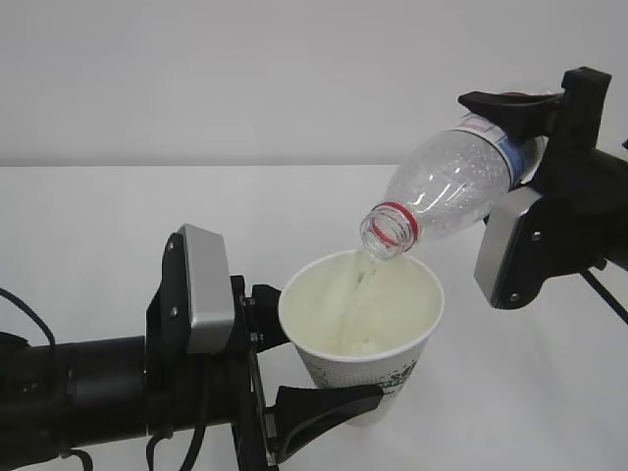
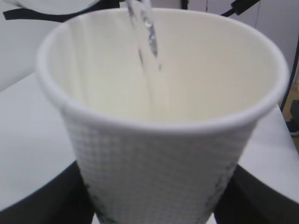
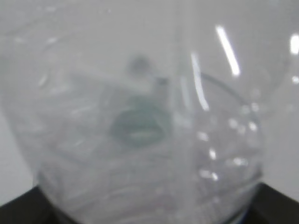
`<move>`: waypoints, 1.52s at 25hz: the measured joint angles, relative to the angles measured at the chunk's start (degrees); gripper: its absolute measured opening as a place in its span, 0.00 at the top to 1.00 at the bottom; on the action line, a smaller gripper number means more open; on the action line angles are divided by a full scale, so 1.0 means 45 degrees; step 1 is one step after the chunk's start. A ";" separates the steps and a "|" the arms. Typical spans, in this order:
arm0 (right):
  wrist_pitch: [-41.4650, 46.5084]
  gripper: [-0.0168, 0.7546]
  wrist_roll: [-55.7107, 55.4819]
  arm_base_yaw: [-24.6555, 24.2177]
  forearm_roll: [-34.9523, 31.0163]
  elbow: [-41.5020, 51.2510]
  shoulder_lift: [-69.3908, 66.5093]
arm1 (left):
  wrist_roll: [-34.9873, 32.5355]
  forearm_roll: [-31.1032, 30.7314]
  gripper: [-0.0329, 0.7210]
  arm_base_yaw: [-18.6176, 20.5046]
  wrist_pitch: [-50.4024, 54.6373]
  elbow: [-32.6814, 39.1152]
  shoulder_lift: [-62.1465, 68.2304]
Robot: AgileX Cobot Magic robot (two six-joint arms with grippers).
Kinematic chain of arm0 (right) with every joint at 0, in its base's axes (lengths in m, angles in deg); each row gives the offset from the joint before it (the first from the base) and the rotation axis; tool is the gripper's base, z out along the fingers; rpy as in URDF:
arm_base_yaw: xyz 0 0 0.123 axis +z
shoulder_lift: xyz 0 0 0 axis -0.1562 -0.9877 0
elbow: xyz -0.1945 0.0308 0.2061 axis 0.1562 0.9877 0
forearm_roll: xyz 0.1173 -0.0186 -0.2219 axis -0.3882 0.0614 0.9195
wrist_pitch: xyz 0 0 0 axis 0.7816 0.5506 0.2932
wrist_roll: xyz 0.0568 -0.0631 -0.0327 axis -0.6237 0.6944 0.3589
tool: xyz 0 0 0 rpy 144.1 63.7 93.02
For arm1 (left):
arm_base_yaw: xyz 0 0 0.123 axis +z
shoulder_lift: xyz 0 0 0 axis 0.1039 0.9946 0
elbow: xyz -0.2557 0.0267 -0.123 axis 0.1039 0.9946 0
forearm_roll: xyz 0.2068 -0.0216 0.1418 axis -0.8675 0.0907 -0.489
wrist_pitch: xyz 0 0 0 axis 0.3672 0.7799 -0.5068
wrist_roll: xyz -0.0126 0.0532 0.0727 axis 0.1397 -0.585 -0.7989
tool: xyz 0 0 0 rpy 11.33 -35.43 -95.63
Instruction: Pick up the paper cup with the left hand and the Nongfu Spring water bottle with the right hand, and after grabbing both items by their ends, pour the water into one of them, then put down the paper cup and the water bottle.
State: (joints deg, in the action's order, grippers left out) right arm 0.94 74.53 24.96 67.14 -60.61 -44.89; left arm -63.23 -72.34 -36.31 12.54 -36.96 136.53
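The paper cup [image 1: 361, 329] is held upright above the table, with my left gripper [image 1: 316, 361] shut on its lower wall, one black finger on each side. The Nongfu Spring water bottle [image 1: 451, 182] is tilted mouth-down to the left, its red neck ring just over the cup's rim. My right gripper [image 1: 525, 147] is shut on its labelled base end. A thin stream of water [image 1: 361, 280] runs from the mouth into the cup. In the left wrist view the cup [image 2: 163, 154] fills the frame and the water [image 2: 148, 39] falls inside. The bottle [image 3: 140, 116] fills the right wrist view.
The white table [image 1: 98, 216] stretches out under both arms, with a plain pale wall behind it. My left arm's black body and silver wrist camera housing [image 1: 201, 289] sit left of the cup. No other objects are in view.
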 joint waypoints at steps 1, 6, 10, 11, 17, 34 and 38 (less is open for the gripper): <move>-0.0027 0.33 0.0022 0.0000 0.0000 0.0000 0.0000 | 0.0000 0.0000 0.30 0.0000 0.0000 0.0000 0.0000; -0.0169 0.33 0.0020 0.0000 -0.0029 0.0000 0.0000 | 0.0000 0.0000 0.30 0.0000 0.0023 0.0000 0.0000; -0.0346 0.33 0.0020 0.0000 -0.0085 0.0000 0.0000 | 0.0000 0.0000 0.30 0.0000 0.0200 0.0000 0.0000; -0.0409 0.33 0.0020 0.0000 -0.0085 0.0000 0.0000 | 0.0000 0.0000 0.30 0.0000 0.0225 0.0000 0.0000; -0.0458 0.33 0.0020 0.0000 -0.0090 0.0000 0.0000 | 0.0000 0.0000 0.30 0.0000 0.0251 0.0000 0.0000; -0.0488 0.33 0.0049 0.0000 -0.0445 0.0000 0.0000 | 0.0005 0.0000 0.30 0.0000 0.0277 0.0000 0.0048; -0.0630 0.33 0.0058 0.0000 -0.0445 0.0000 0.0000 | 0.0005 0.0000 0.30 0.0000 0.0277 0.0000 0.0048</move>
State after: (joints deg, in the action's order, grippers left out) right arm -1.89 74.79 24.96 65.14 -60.61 -44.89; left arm -63.21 -72.34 -36.31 13.79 -36.96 136.74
